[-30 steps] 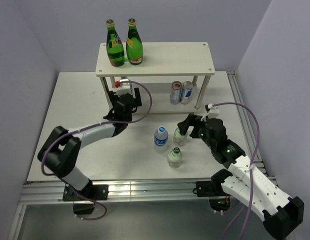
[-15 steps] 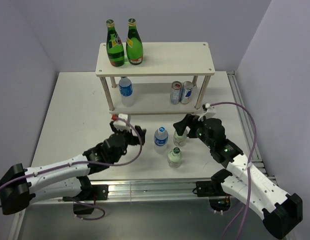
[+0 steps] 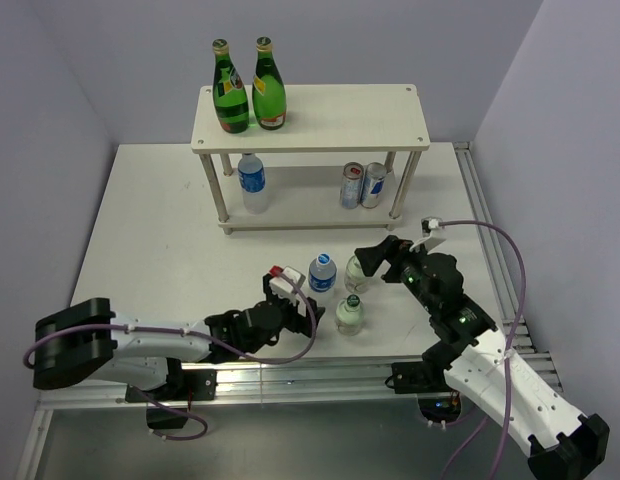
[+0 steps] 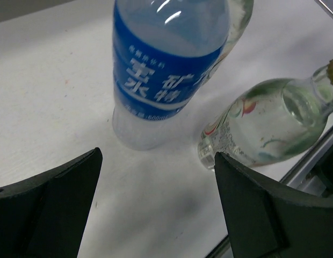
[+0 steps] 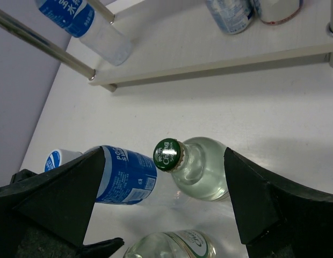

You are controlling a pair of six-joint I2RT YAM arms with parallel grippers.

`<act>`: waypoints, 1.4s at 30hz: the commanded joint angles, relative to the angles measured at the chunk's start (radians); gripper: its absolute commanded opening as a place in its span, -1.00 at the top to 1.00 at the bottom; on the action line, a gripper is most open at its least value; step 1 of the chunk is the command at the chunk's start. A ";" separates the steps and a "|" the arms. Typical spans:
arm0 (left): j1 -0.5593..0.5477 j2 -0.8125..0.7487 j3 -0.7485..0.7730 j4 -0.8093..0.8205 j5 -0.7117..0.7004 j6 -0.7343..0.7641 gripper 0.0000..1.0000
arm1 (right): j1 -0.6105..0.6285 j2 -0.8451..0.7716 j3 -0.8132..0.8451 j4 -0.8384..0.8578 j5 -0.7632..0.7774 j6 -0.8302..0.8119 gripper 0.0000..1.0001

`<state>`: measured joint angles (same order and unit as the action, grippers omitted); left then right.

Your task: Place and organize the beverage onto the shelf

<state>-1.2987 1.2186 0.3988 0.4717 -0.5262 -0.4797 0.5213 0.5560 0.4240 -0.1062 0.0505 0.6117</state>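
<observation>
My left gripper (image 3: 305, 300) hovers above the table (image 3: 160, 230), jaws spread wide and empty. The blue-label water bottle (image 3: 322, 272) stands just ahead between the fingers, untouched; I judge this a line-up for a grab near its base. My right gripper (image 3: 370, 258) is likewise wide open, holding nothing, fingers flanking the green-capped glass bottle (image 3: 357, 272). A second glass bottle (image 3: 349, 314) stands just beside, crowding both approaches. The shelf (image 3: 340, 115) sits at the far side, well apart. Its top board has two green bottles (image 3: 249, 92) at the left end; below are another water bottle (image 3: 252, 182) on the left and two cans (image 3: 364, 185) on the right, like with like. The surface is matte white with a metal rail (image 3: 290, 375) at the near edge. The walls (image 3: 390, 40) are plain and pale.
</observation>
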 commanded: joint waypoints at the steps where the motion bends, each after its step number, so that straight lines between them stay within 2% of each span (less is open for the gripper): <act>1: -0.008 0.080 0.075 0.174 -0.044 0.047 -0.84 | 0.006 -0.002 0.053 -0.033 0.055 -0.016 -0.96; 5: -0.007 0.206 0.126 0.249 -0.112 0.091 -0.84 | 0.006 -0.004 0.062 -0.050 0.063 -0.024 -0.96; 12: 0.035 0.372 0.209 0.331 -0.098 0.115 -0.70 | 0.005 0.002 0.062 -0.052 0.060 -0.026 -0.96; 15: 0.052 0.429 0.232 0.361 -0.132 0.124 -0.36 | 0.005 0.002 0.062 -0.052 0.058 -0.027 -0.96; 16: 0.056 0.441 0.238 0.366 -0.152 0.127 -0.10 | 0.005 -0.001 0.059 -0.052 0.057 -0.024 -0.97; 21: 0.094 0.507 0.279 0.396 -0.164 0.150 0.10 | 0.005 0.001 0.053 -0.046 0.051 -0.024 -0.96; 22: 0.099 0.519 0.285 0.400 -0.163 0.154 0.42 | 0.006 0.001 0.050 -0.046 0.052 -0.023 -0.96; 25: 0.116 0.527 0.310 0.403 -0.178 0.165 0.99 | 0.005 -0.004 0.050 -0.047 0.054 -0.021 -0.96; 31: 0.125 0.475 0.311 0.412 -0.256 0.223 0.99 | 0.005 -0.016 0.042 -0.044 0.057 -0.018 -0.96; 42: 0.223 0.372 0.287 0.441 -0.249 0.266 0.99 | 0.005 -0.008 0.019 -0.018 0.045 -0.006 -0.96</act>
<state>-1.0973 1.6852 0.6647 0.7723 -0.7406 -0.2440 0.5213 0.5514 0.4446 -0.1612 0.0887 0.6048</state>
